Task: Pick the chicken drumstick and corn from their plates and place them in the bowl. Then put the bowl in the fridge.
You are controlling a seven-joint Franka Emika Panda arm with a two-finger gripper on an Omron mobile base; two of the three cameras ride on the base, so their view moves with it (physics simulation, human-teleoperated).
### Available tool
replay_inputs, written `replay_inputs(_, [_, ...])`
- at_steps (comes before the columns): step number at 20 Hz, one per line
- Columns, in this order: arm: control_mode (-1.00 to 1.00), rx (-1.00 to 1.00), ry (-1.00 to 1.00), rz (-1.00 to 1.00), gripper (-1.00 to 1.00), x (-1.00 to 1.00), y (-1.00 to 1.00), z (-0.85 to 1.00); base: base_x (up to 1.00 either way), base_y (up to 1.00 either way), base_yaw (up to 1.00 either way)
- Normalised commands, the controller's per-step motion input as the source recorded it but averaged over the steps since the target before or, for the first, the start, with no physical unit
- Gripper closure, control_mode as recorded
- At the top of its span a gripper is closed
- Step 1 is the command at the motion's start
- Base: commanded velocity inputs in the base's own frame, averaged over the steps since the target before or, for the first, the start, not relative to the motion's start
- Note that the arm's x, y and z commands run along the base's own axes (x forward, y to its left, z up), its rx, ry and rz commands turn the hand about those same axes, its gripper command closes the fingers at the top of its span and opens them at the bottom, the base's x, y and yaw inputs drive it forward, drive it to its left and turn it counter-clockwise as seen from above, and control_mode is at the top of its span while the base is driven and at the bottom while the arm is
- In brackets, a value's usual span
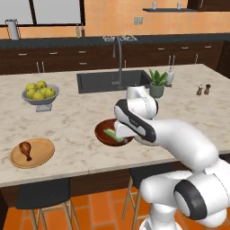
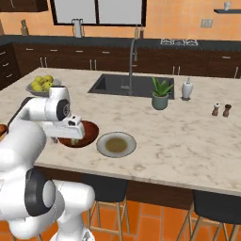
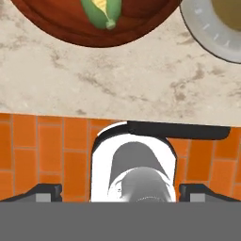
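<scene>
The corn (image 3: 103,10) lies on the dark reddish-brown plate (image 1: 102,134) near the island's front edge. Just right of the plate (image 2: 88,132) sits the grey bowl (image 2: 116,144), bare, with an olive centre. The chicken drumstick (image 1: 25,149) rests on the tan wooden plate (image 1: 40,155) at the front left. My gripper (image 3: 120,193) is open, with nothing between its fingertips (image 3: 44,192). It hovers above the corn plate's near side and the counter edge. My hand (image 1: 122,129) covers part of the corn plate. The fridge is out of view.
A grey footed fruit bowl (image 1: 40,95) stands at the back left. The sink (image 1: 112,81) with its faucet, a potted plant (image 2: 160,94), a soap dispenser (image 2: 187,88) and two shakers (image 2: 221,109) lie beyond. Stools (image 3: 179,130) stand under the counter edge.
</scene>
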Motion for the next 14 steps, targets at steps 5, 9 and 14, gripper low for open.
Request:
replay_inputs(5, [1.0,0.0,0.0,0.0,-1.0,-0.09,0.16,0.0,-0.02,0.15,-0.01])
replay_inputs(9, [1.0,0.0,0.0,0.0,-1.0,0.0,0.0,0.0,-0.02,0.7,-0.07])
replay_inputs(14, [1.0,0.0,0.0,0.0,-1.0,0.0,0.0,0.0,0.0,0.39,-0.06])
